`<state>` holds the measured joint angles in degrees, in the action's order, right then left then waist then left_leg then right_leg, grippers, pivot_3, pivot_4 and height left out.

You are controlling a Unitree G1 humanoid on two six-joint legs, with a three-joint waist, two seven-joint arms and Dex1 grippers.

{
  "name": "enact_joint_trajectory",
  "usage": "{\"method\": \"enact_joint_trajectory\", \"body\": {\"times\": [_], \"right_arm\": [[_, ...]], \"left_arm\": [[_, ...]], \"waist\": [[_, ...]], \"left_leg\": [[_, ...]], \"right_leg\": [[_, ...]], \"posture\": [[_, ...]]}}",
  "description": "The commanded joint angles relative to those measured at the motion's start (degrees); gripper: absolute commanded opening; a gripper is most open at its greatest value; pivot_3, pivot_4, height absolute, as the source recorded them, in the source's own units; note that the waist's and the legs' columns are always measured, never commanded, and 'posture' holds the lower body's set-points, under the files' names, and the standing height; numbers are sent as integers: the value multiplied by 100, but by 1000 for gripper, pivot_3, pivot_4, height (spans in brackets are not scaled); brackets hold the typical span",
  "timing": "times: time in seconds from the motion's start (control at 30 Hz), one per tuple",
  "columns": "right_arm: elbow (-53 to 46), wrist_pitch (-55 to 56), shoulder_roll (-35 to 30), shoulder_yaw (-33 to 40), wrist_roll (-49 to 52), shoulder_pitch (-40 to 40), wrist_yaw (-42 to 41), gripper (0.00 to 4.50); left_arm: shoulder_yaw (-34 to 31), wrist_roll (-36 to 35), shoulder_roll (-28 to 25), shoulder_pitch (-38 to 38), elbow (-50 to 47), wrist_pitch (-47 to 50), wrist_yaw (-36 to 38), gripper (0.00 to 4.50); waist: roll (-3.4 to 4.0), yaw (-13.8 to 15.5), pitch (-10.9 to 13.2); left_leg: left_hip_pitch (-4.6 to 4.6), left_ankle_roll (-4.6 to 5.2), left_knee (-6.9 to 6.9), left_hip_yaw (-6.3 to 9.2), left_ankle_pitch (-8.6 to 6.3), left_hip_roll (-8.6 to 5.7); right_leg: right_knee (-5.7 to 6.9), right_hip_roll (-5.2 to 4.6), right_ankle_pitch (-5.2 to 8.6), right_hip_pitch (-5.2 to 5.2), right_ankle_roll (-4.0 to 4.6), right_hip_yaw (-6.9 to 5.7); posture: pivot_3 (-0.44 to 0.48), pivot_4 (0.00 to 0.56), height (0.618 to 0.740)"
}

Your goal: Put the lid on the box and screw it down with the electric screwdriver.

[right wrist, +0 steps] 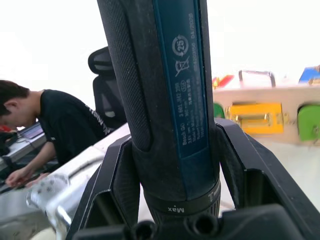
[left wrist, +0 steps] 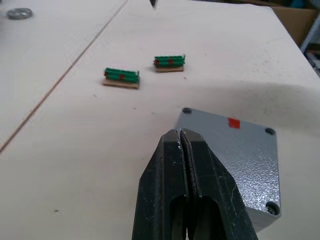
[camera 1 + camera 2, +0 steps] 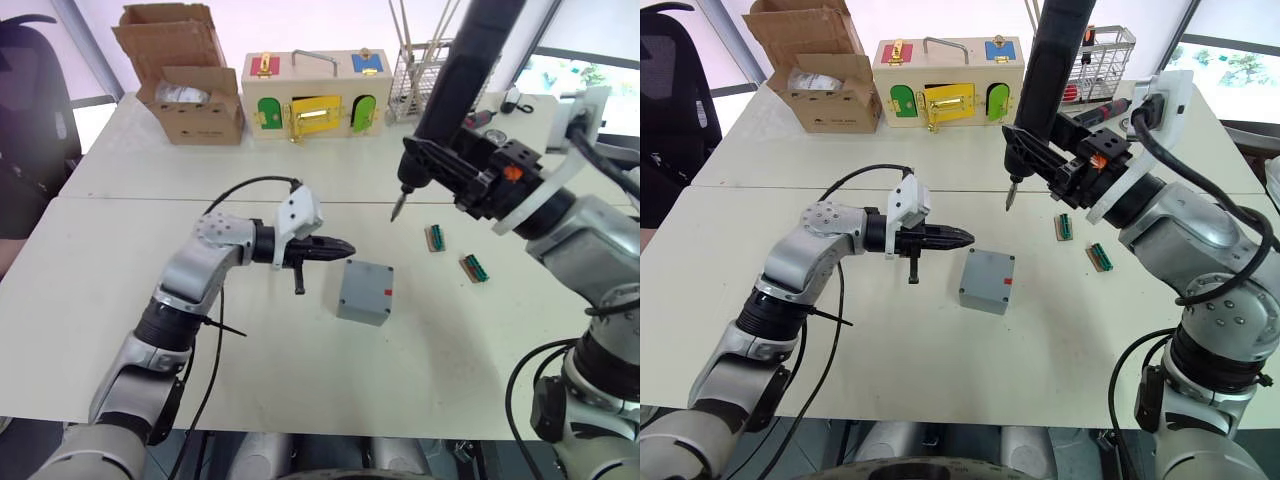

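left claw (image 3: 335, 246) has its two black fingers pressed together with nothing between them, hovering just above the counter (image 3: 120, 290) and pointing at the box (image 3: 365, 292), tip just short of the box's far-left corner, not touching as far as i can tell. in the left wrist view the closed fingertips (image 2: 181, 145) sit right in front of the grey top of the box, which already has the lid (image 2: 232, 150) sitting on it, screw holes showing at the corners and a small red mark on the surface near its far edge.

right claw (image 3: 455, 170) is clamped around the electric screwdriver (image 3: 460, 75), fingers gripping either side of the fat dark barrel near its lower end. the tool is held nearly upright, leaning a bit, bit pointing down and hanging in the air above the counter, beyond the box and a little to its right, well clear of it.

box sits roughly mid-counter, a bit toward the right and the near edge.

two little green connector blocks (image 3: 434, 237) on tan bases lie on the counter to the right of the box, one closer to the far side, the other (image 3: 473, 268) nearer the right edge.

along the far edge there's an open cardboard box (image 3: 190, 95) toward the left corner, a wooden box (image 3: 318, 95) with coloured doors and latches next to it, and a wire rack (image 3: 420, 75) further right.

right wrist view also catches a person (image 1: 55, 130) in a black shirt bent over a desk in the background.
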<state>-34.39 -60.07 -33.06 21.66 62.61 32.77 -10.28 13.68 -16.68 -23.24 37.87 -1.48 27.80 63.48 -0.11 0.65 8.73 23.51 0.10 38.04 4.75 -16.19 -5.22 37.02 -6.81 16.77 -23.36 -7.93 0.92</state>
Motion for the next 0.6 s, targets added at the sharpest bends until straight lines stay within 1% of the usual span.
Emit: {"method": "enact_joint_trajectory", "body": {"times": [0.03,0.1,0.17,0.2,0.23,0.3,0.37,0.4,0.5,0.6], "right_arm": [[96,10,-238,85,66,282,314,1948],[444,-437,-444,52,58,451,823,1948],[657,-650,-640,120,234,567,916,1948],[828,-784,-895,175,240,670,843,1948],[1081,-1041,-1335,222,179,759,711,1948],[1541,-1542,-2111,314,205,876,410,1948],[1948,-2097,-2913,330,441,817,-253,1948],[2095,-2256,-3297,230,394,684,-596,1948],[2792,-2727,-4028,-99,76,335,-1148,1948],[3367,-2962,-4649,-371,-78,-35,-1944,1948]], "left_arm": [[-68,-105,28,46,-251,8,-105,0],[-37,-145,16,43,-293,128,-111,0],[3,-229,7,47,-361,219,-33,0],[50,-278,-2,69,-443,270,32,0],[112,-337,-36,87,-585,312,142,0],[179,-471,-109,106,-850,417,309,0],[228,-597,-166,102,-1106,490,433,0],[281,-633,-204,80,-1233,471,514,0],[570,-530,-244,14,-1476,360,565,0],[911,-235,-362,-82,-1596,130,557,0]], "waist": [[-2,-1,3],[-2,-9,3],[-2,-6,3],[-1,3,5],[7,10,11],[20,24,30],[16,17,36],[20,9,40],[22,-15,41],[24,-14,42]], "left_leg": [[0,0,2,0,0,0],[0,0,2,-1,0,2],[0,0,2,-1,1,3],[0,-1,2,-1,1,3],[0,0,2,-1,0,3],[10,1,2,-1,1,-2],[24,6,8,1,-2,-2],[26,8,6,1,-3,-1],[27,12,-1,-8,-6,8],[23,18,5,-19,-8,11]], "right_leg": [[0,0,0,0,0,0],[1,1,0,-2,0,0],[2,1,0,-2,0,0],[1,2,0,-2,0,0],[2,1,0,-2,0,0],[-2,-2,0,-4,0,-1],[-9,-2,0,-9,0,-3],[-15,-2,0,-8,0,-4],[-40,1,0,-6,0,-4],[-48,1,0,2,0,-2]], "posture": [[0,150,737],[0,150,737],[0,150,737],[0,150,737],[0,150,737],[0,150,737],[0,150,737],[0,150,737],[0,150,737],[0,150,737]]}}
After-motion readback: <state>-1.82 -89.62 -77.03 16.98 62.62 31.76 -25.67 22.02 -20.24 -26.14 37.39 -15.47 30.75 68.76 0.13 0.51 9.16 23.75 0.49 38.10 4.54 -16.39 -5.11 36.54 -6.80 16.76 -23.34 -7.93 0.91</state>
